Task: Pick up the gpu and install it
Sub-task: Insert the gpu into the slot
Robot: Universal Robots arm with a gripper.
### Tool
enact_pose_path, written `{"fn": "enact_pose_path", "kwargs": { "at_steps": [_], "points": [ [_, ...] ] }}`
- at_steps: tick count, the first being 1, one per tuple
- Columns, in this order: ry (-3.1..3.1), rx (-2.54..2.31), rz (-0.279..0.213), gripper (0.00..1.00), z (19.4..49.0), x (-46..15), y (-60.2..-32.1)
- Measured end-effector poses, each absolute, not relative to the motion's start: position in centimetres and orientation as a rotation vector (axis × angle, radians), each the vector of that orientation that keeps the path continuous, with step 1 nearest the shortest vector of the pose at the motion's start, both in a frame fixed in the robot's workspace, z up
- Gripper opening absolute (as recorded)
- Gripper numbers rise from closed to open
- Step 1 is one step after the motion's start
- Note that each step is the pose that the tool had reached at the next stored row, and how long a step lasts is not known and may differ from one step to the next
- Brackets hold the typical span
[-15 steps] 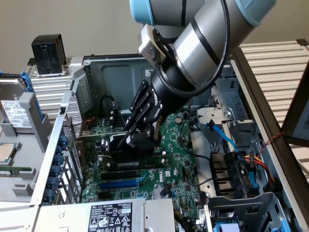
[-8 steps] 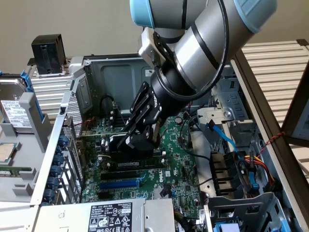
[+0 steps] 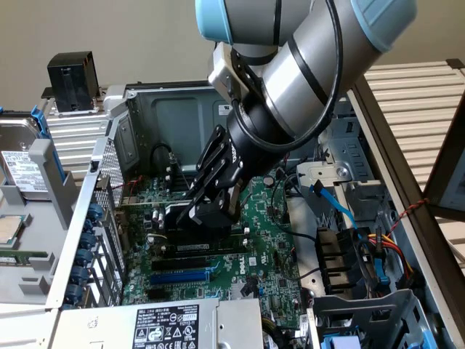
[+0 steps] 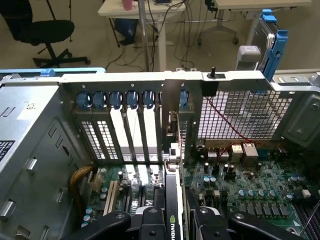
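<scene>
The gripper [image 3: 209, 209] is clamped on the gpu [image 3: 176, 216]; its fingers [image 4: 150, 222] press the black shroud from both sides, so the card [image 4: 173, 212] stands on edge between them; beyond the fingertips the card's metal bracket [image 4: 170, 107] reaches the slot covers [image 4: 131, 131] of the case's rear wall; beneath the fingers lies the green motherboard [image 3: 270, 231]; whether the card sits in a slot I cannot tell.

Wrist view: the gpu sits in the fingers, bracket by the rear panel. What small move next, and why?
Probably a short, slow press straight down toward the motherboard. The gripper holds the gpu upright, and its bracket looks lined up with an open gap in the rear slot panel. Whether the card's edge has entered a slot cannot be seen, so keep it small.
</scene>
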State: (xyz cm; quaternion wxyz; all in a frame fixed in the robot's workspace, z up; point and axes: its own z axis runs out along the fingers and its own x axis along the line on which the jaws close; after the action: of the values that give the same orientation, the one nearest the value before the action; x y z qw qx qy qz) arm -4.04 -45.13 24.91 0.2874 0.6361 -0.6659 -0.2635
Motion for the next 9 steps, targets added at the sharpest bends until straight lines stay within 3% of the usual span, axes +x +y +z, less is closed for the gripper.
{"fn": "enact_pose_path", "kwargs": {
  "at_steps": [9],
  "points": [
    [-1.780, 1.696, -0.700, 0.27, 24.75, -4.04, -45.13]
  ]
}}
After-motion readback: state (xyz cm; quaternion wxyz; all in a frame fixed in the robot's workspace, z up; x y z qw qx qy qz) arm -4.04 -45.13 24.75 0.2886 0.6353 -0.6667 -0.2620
